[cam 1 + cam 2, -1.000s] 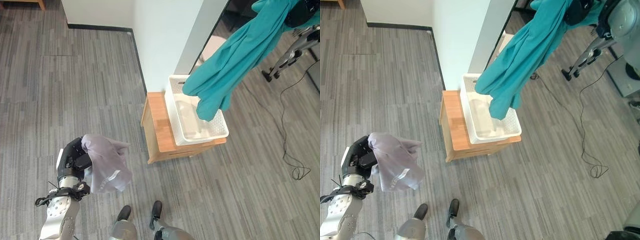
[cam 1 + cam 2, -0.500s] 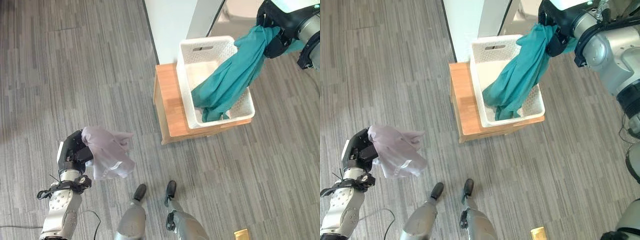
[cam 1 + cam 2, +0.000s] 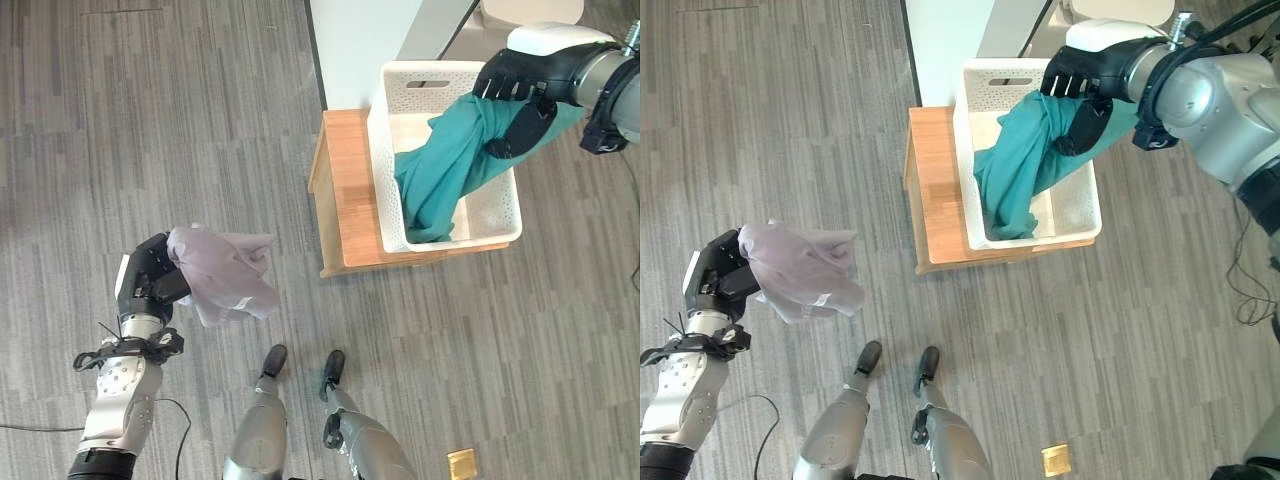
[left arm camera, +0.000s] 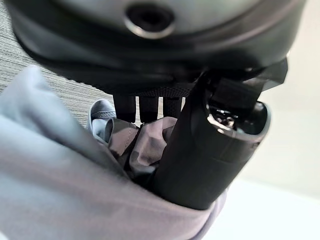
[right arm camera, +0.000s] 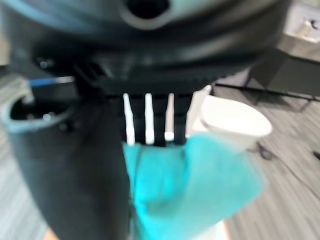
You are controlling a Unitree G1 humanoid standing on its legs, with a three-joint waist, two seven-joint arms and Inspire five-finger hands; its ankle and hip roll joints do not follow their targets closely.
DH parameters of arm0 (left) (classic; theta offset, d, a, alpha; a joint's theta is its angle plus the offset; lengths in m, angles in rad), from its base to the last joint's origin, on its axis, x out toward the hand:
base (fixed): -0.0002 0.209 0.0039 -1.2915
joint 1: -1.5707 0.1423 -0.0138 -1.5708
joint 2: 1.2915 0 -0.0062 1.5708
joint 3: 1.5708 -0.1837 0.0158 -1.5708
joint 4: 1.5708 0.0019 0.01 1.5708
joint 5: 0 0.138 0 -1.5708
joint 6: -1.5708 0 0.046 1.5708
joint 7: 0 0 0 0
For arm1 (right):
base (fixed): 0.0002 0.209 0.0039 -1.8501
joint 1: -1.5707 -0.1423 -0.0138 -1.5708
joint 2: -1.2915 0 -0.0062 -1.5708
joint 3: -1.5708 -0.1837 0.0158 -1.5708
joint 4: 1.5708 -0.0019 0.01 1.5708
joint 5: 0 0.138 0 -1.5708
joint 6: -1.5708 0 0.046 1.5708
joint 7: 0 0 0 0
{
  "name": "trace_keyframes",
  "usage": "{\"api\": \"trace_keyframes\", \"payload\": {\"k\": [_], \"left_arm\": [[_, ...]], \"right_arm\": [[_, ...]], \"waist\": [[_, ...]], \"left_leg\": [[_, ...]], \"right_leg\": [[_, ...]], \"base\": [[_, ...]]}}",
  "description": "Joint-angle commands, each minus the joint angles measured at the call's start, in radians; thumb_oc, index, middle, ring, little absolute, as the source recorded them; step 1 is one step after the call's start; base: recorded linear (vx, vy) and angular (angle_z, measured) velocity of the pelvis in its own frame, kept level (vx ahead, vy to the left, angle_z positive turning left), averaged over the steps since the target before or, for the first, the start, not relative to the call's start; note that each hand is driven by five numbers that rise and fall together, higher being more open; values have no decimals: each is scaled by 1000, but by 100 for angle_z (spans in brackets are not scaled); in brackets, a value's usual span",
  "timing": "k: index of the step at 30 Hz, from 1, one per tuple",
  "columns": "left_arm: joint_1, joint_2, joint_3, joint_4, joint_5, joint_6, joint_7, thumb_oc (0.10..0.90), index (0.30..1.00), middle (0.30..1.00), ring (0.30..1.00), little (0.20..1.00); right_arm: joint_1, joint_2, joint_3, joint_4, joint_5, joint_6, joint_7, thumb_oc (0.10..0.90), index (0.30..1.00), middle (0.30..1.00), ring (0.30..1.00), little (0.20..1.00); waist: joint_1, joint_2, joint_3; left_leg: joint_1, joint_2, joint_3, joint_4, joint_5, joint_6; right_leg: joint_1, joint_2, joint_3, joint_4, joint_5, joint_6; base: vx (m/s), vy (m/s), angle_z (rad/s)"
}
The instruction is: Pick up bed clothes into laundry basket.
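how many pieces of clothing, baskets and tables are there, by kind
clothes: 2, the teal garment in the right hand and the grey garment in the left hand
laundry basket: 1
wooden table: 1
total: 4

Basket (image 3: 390,150) is set on the worktop (image 3: 345,190), against the wall.
Garment (image 3: 450,170) is draped into the basket under the right hand (image 3: 520,95); cloth (image 3: 225,275) is held far left by the left hand (image 3: 150,285).

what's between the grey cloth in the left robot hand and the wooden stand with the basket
Bare grey floor, seen in the left eye view: nothing lies between the grey cloth in the left robot hand and the wooden stand.
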Motion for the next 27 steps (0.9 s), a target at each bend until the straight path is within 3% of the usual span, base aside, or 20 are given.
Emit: {"api": "trace_keyframes", "payload": {"k": [1, 13, 17, 20, 21, 22, 24, 25, 26, 27], "left_arm": [[41, 123, 51, -171, 0, -118, -56, 400, 300, 300, 300, 300], [-18, 145, 53, -160, -10, -124, -60, 400, 300, 300, 300, 300], [-46, 126, 49, -157, -12, -126, -55, 400, 300, 300, 300, 300], [-93, 108, 40, -157, 0, -131, -50, 400, 300, 300, 300, 300], [-95, 108, 39, -156, 1, -131, -49, 400, 300, 300, 300, 300], [-162, 107, 34, -161, 14, -138, -38, 400, 300, 300, 300, 300], [-234, 124, 37, -153, 27, -143, -22, 400, 300, 300, 300, 300], [-261, 151, 44, -144, 39, -145, -16, 400, 300, 300, 300, 300], [-262, 159, 42, -142, 40, -146, -16, 400, 300, 300, 300, 300], [-331, 253, 43, -126, 46, -152, -12, 400, 300, 300, 300, 300]], "right_arm": [[-114, -114, 7, 84, 31, 32, -3, 800, 900, 900, 900, 900], [-120, -240, 7, 2, 132, 21, -24, 800, 900, 900, 900, 900], [-138, -284, 7, -41, 173, 5, -51, 800, 900, 900, 900, 900], [-167, -308, 7, -105, 215, -19, -89, 800, 900, 900, 900, 900], [-167, -310, 7, -107, 215, -18, -90, 800, 900, 900, 900, 900], [-101, -334, -98, -173, 274, -44, -129, 800, 900, 900, 900, 900], [37, -340, -242, -221, 254, -56, -163, 800, 900, 900, 900, 900], [145, -344, -345, -258, 228, -58, -172, 800, 900, 900, 900, 900], [194, -344, -395, -264, 222, -56, -174, 800, 900, 900, 900, 900], [464, -350, -633, -352, 159, -52, -170, 800, 900, 900, 900, 900]], "waist": [[-3, -81, -86], [-36, -94, -129], [-62, -72, -159], [-84, -30, -180], [-83, -29, -179], [-102, 20, -195], [-130, 58, -217], [-145, 71, -229], [-143, 64, -229], [-182, 84, -259]], "left_leg": [[16, 16, 30, -109, 21, -62], [58, 23, 50, -113, 5, -63], [82, 27, 73, -113, -6, -59], [99, 30, 93, -114, -12, -58], [99, 30, 93, -114, -13, -58], [114, 32, 106, -114, -20, -54], [130, 33, 122, -114, -28, -50], [140, 34, 130, -114, -34, -48], [141, 35, 130, -114, -35, -48], [156, 34, 145, -114, -33, -43]], "right_leg": [[57, -63, -13, 7, -183, 114], [90, -67, -13, 5, -187, 123], [103, -70, -9, 7, -184, 127], [110, -71, -1, 8, -183, 130], [111, -71, -1, 8, -183, 130], [117, -70, 9, 9, -183, 132], [126, -71, 19, 9, -186, 135], [131, -71, 25, 10, -187, 137], [132, -70, 25, 10, -187, 137], [136, -71, 40, 15, -180, 140]], "base": [[0, 0, 0], [0, -2, 0], [0, 0, 0], [-6, 18, -17], [2, 31, -31], [19, 30, -16], [31, 41, -8], [23, 31, -21], [16, 65, -30], [16, 57, -29]]}}
